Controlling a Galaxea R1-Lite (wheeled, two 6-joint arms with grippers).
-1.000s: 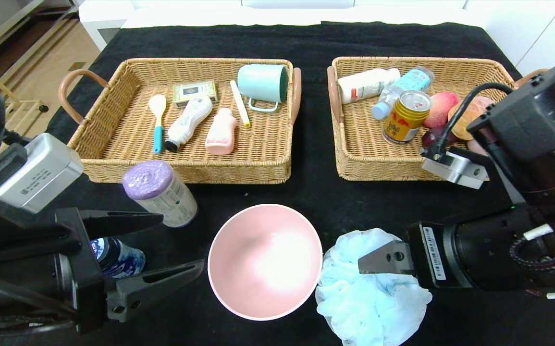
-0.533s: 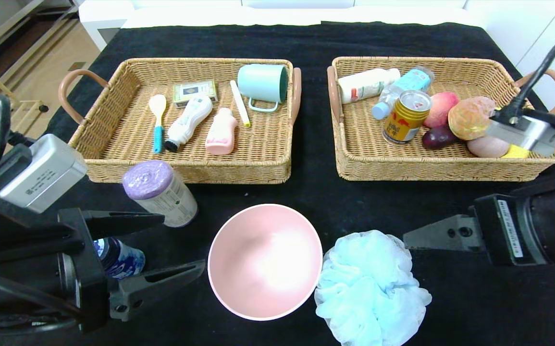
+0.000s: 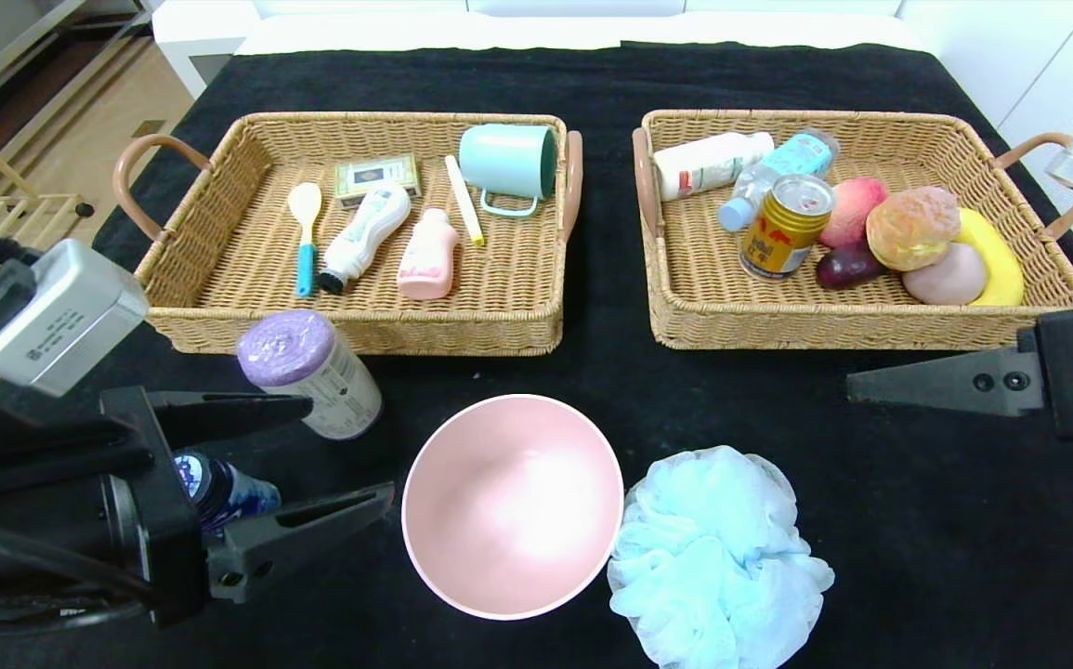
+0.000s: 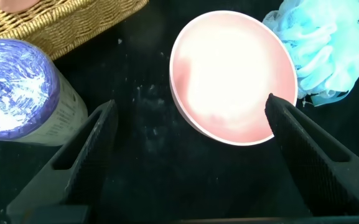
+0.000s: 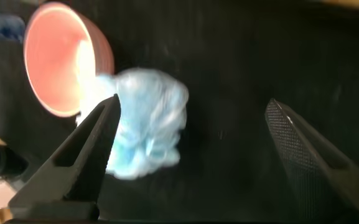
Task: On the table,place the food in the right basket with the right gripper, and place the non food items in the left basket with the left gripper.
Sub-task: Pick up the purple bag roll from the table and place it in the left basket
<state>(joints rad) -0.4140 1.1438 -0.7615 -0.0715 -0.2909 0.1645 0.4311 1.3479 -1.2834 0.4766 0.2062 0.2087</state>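
— Pulled back toward the right edge since a second ago: right gripper (image 3: 857,387), fingers spread, empty, clear of the right basket (image 3: 685,316).

— Remaining on the desk (image 3: 610,372), big to small?

— Pink bowl (image 3: 512,505) mouth-up, blue pouf (image 3: 717,556) touching it, purple-capped canister (image 3: 313,372) standing upright, blue jar (image 3: 220,488).

— Next?

— Probably left gripper (image 3: 350,455), fingers wide open, straddling the jar. Needs a non-food pick instead.

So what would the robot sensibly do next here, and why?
Probably ease the open left gripper toward the purple-capped canister, which stands on the table right by its fingers. It is not food and is the nearest such item outside the left basket. The open right gripper hangs near the right basket, holding nothing.
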